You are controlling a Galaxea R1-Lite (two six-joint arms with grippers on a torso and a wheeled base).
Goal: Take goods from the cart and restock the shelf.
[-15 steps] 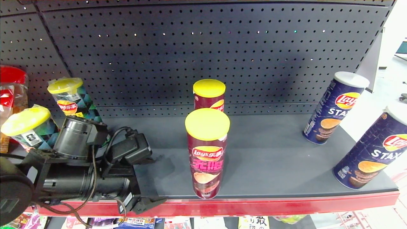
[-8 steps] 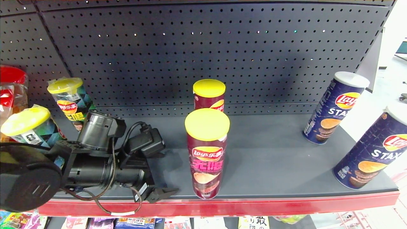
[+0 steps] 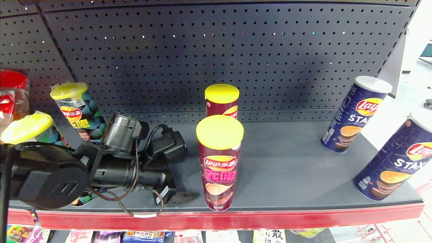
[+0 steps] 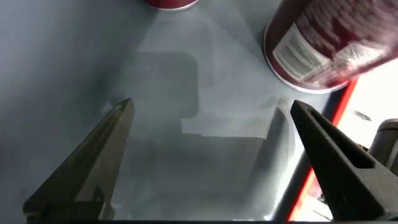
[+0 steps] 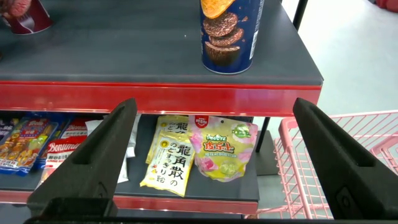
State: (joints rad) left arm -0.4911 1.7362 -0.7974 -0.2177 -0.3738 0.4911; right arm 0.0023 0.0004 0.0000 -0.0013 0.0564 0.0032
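Observation:
Two maroon chip cans with yellow lids stand mid-shelf, one at the front (image 3: 219, 165) and one behind it (image 3: 221, 99). My left gripper (image 3: 190, 184) hovers low over the grey shelf (image 3: 287, 168), just left of the front can. Its fingers are open with nothing between them. The left wrist view has the left gripper (image 4: 211, 104) over bare shelf, with the front maroon can (image 4: 317, 50) just beyond one finger. My right gripper (image 5: 214, 109) is open and empty, in front of and below the shelf's red edge (image 5: 155, 96).
Two blue chip cans (image 3: 354, 114) (image 3: 395, 158) stand at the shelf's right end. Patterned cans with yellow lids (image 3: 76, 106) (image 3: 27, 130) stand at the left, behind my left arm. Snack bags (image 5: 221, 152) lie on the lower shelf. A pink cart (image 5: 336, 162) stands to its right.
My left arm has moved right and farther over the shelf, bringing its gripper closer to the front maroon can. The cans have not moved.

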